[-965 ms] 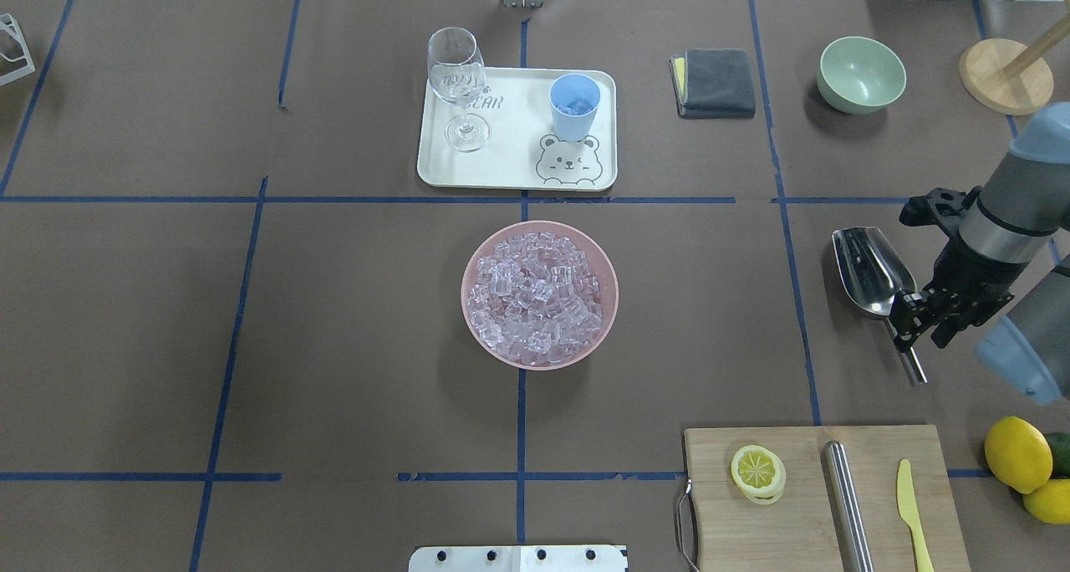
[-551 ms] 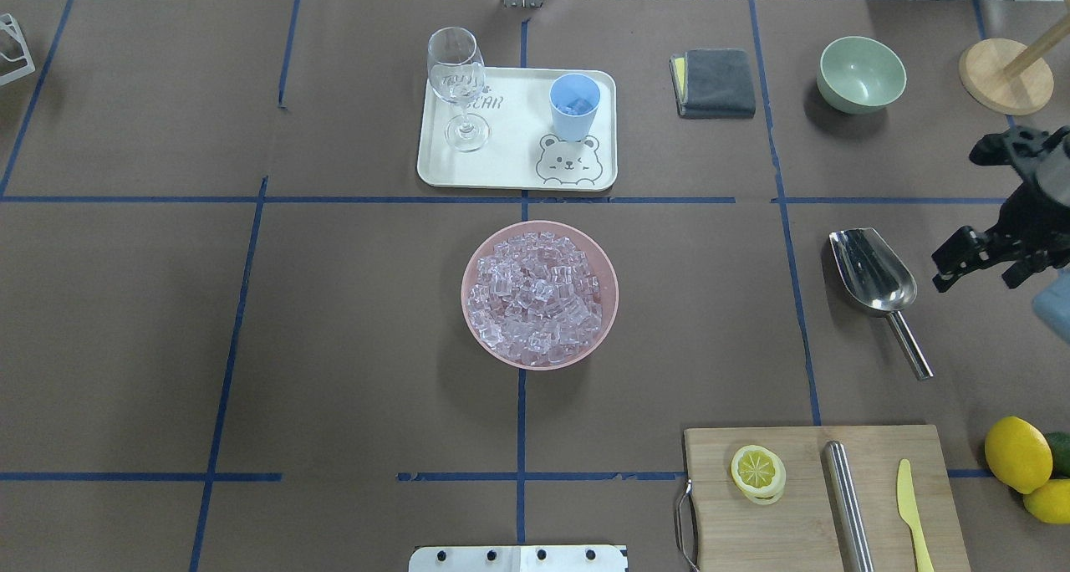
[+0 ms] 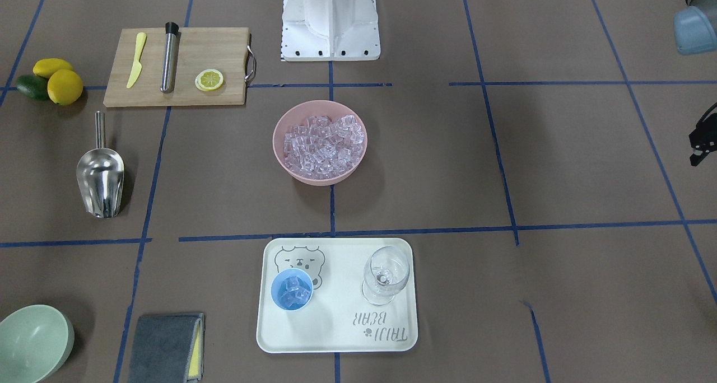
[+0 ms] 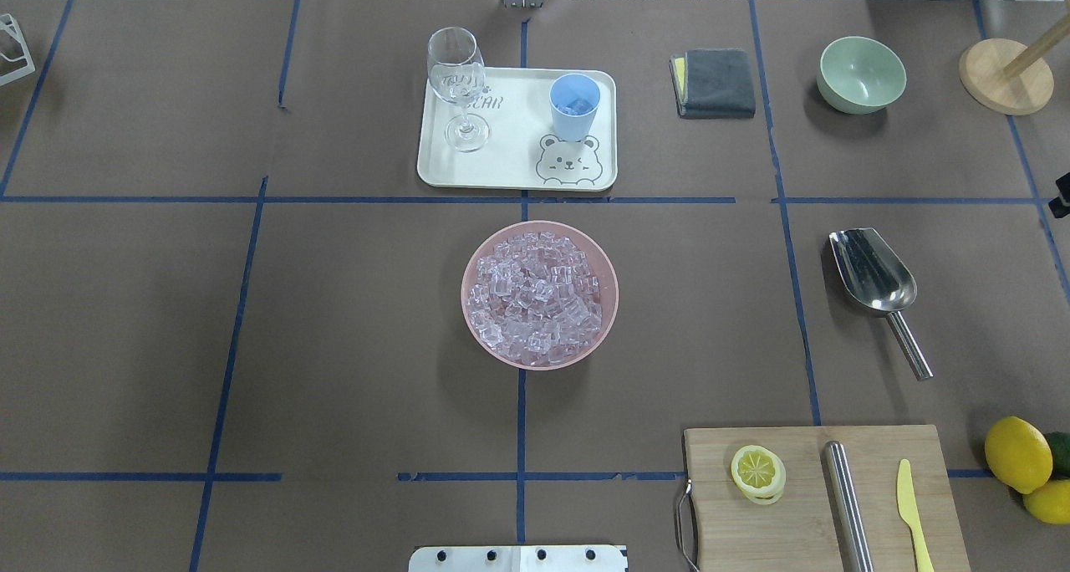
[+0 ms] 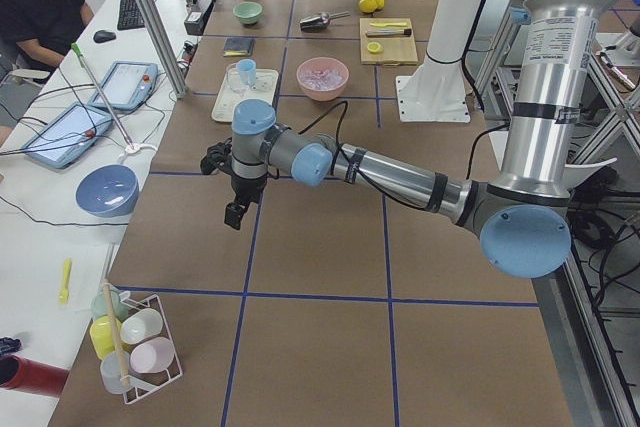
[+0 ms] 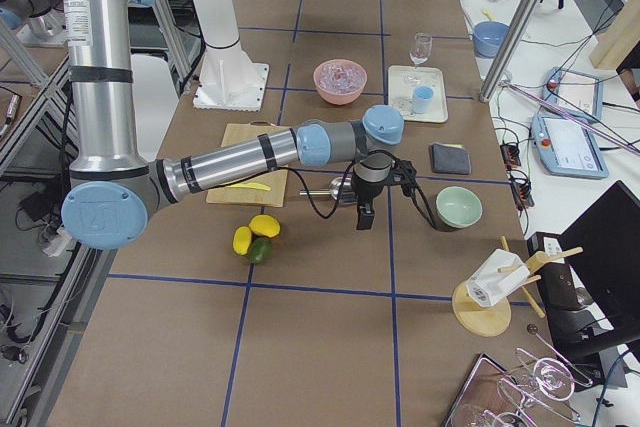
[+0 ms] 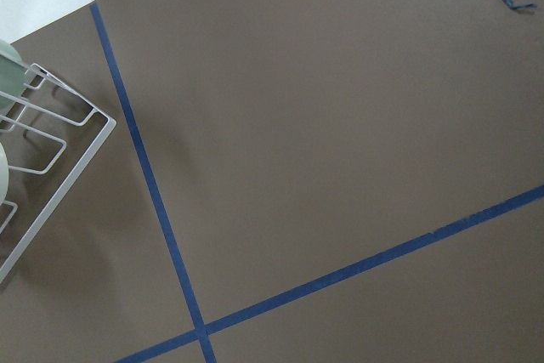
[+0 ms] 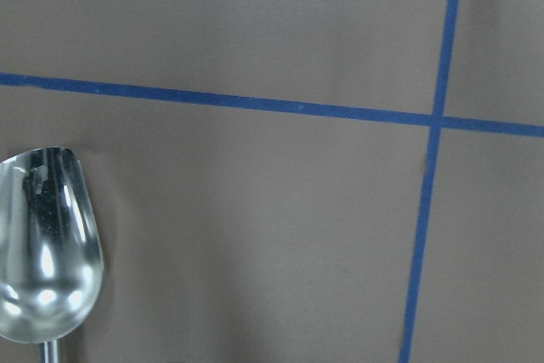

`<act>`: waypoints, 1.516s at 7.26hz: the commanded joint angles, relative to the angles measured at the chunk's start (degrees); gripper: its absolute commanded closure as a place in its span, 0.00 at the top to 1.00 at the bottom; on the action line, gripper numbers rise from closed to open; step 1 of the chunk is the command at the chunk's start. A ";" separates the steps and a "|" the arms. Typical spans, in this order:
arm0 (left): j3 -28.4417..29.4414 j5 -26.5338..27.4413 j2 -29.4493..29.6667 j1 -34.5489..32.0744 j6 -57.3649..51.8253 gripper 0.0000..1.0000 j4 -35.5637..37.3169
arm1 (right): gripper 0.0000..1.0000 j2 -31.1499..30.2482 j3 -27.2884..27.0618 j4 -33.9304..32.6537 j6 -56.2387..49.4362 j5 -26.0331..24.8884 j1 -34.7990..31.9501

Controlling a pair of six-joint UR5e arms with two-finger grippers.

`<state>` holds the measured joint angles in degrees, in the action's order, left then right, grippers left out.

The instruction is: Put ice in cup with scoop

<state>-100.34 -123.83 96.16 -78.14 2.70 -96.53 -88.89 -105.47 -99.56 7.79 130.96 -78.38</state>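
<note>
The steel scoop [image 4: 873, 275] lies alone on the brown table at the right, handle toward the robot; it also shows in the front view [image 3: 101, 176] and the right wrist view [image 8: 47, 244]. The light-blue cup [image 4: 574, 106] stands on the white tray [image 4: 510, 166] with a few ice cubes in it [image 3: 292, 290]. The ice [image 4: 537, 298] fills a pink bowl [image 3: 280, 148] at the table's middle. My right gripper [image 6: 363, 217] hangs to the right of the scoop, apart from it; it is open. My left gripper [image 5: 233, 215] is far left over bare table; it is open.
A wine glass [image 4: 458, 87] stands on the tray. A grey cloth [image 4: 715, 83], green bowl [image 4: 861, 74] and wooden stand [image 4: 1006, 74] are at the back right. A cutting board [image 4: 811, 505] with lemon slice, steel cylinder and yellow knife, and lemons [image 4: 1018, 455], are near right.
My right gripper let go of the scoop's handle, then drew away to the right, almost out of the overhead view. The scoop now rests on the table.
</note>
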 commanded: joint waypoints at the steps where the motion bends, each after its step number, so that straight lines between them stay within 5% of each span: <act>1: 0.41 -1.49 0.95 -6.02 -13.45 1.00 11.30 | 1.00 -0.23 4.11 0.07 -8.12 3.14 -6.84; 4: 9.71 -14.75 -2.19 -13.34 -20.07 1.00 12.17 | 1.00 0.46 8.86 0.07 -8.84 12.02 -10.83; 7: 10.69 -14.16 -2.47 -13.18 -20.90 1.00 12.25 | 1.00 1.10 9.75 3.83 -9.02 7.07 -10.83; 11: 10.61 -14.16 -2.47 -13.26 -20.90 1.00 12.25 | 1.00 -0.94 12.04 5.87 -9.19 7.03 -13.11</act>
<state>-89.73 -137.99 93.69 -91.34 -18.19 -84.29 -89.56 -93.79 -94.04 -1.38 137.96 -90.67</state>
